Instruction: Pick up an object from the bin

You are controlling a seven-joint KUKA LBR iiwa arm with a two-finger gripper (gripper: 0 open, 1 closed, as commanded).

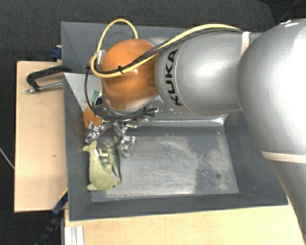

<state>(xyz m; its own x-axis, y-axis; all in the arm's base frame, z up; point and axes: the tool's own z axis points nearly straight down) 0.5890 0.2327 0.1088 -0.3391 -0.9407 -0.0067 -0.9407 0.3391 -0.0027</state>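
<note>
Hanging at the left of the bin, the jaws stand spread apart over the upper end of a pale yellowish soft toy. A small orange thing lies beside them.

Orange thing half hidden under arm

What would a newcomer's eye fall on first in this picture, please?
Most striking is the big silver KUKA arm reaching in from the right, with its orange wrist cover over the left side of the grey bin. Below the cover, the jaws stand apart just above the upper end of an olive-green floppy toy lying along the bin's left wall.
</note>
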